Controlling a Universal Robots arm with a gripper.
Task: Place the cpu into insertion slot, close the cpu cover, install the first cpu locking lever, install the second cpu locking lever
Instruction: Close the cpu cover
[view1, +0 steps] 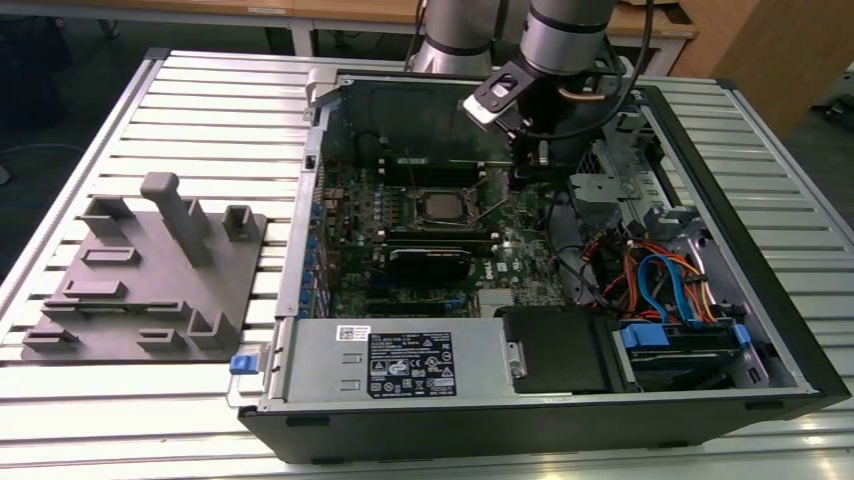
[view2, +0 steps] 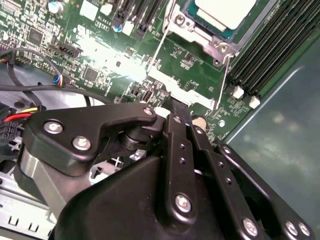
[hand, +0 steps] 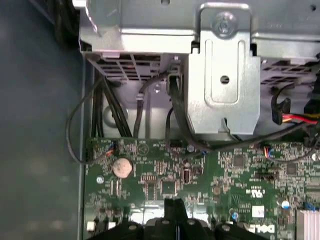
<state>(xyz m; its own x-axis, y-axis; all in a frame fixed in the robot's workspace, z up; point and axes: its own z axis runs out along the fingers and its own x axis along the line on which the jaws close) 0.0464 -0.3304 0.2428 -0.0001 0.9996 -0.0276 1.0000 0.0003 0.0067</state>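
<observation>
In the exterior view the insertion slot (view1: 438, 205) sits mid-board on the green motherboard (view1: 400, 240). In the second wrist view the cpu (view2: 225, 11) lies in it, silver top up. The cpu cover (view2: 200, 34) stands open, tilted up off the chip. Its two thin side arms run from the socket's corners toward my gripper (view2: 174, 106). The gripper (view1: 522, 175) hangs just off the socket toward the exterior view's right. Its fingertips (hand: 174, 204) are shut low over the board, and nothing shows between them.
Black memory slots (view2: 270, 50) run along one side of the socket. A metal drive cage (hand: 225, 75) with cables stands past the board's edge, near a coin battery (hand: 122, 167). A grey fixture plate (view1: 147, 270) lies on the table at the exterior view's left.
</observation>
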